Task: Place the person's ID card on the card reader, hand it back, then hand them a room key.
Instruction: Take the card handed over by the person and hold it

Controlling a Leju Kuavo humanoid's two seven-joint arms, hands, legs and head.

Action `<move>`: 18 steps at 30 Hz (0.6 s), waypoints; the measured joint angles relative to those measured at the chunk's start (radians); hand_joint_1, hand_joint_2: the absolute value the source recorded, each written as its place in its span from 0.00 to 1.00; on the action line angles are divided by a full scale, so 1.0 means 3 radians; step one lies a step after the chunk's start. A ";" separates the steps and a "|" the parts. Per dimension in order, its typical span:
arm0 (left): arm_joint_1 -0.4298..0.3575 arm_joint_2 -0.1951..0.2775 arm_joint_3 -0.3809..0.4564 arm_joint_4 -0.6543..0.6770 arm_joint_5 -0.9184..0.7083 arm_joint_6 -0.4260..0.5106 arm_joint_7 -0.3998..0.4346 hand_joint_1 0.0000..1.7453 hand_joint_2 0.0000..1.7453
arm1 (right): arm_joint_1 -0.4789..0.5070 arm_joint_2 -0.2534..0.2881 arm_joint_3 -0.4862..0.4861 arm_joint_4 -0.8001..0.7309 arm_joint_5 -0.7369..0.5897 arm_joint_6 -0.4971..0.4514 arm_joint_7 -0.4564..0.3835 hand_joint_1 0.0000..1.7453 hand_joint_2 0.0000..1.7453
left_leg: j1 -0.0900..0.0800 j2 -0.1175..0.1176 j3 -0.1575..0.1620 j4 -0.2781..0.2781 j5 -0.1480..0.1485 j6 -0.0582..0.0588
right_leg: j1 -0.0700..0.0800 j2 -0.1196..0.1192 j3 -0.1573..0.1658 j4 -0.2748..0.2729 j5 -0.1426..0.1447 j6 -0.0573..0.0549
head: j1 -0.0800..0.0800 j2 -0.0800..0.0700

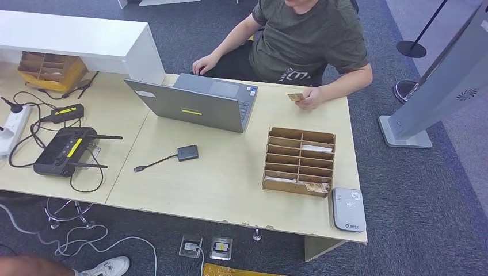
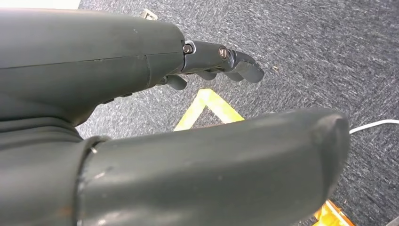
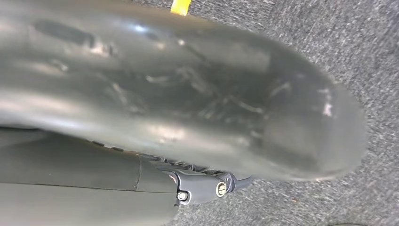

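Both arms hang over the carpet, the left hand (image 2: 141,117) loose and holding nothing, the right hand (image 3: 179,113) too close and blurred to tell, while the person (image 1: 308,40) pinches the one ID card (image 1: 295,97) at the bench's (image 1: 224,184) far edge. One card reader (image 1: 348,209) sits at the near right corner, beside one slotted box (image 1: 299,161) holding a few cards. The likely snag is the long reach: a loose pinch could drop the card, or an arm could clip the box or the one laptop (image 1: 195,103).
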State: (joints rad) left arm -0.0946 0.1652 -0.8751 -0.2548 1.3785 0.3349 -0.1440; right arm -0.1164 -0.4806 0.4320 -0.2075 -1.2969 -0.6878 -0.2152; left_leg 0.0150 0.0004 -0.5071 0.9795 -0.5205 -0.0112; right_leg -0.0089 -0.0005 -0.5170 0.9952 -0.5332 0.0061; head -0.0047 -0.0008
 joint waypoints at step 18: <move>0.0000 -0.0024 -0.0001 0.0000 -0.0039 -0.0003 0.0002 0.00 0.00 | 0.0018 0.0000 0.0001 -0.0043 0.0003 0.0000 0.0081 0.00 0.00 | 0.0000 0.0001 0.0000 0.0000 0.0000 0.0000 | 0.0000 0.0002 -0.0002 0.0000 0.0000 0.0000 | 0.0000 0.0000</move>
State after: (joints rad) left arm -0.0947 0.1581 -0.8755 -0.2548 1.3667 0.3341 -0.1434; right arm -0.1111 -0.4807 0.4322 -0.2205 -1.2961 -0.6878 -0.1907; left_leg 0.0150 0.0006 -0.5070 0.9795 -0.5206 -0.0112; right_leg -0.0089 0.0000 -0.5175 0.9952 -0.5332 0.0061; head -0.0048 -0.0008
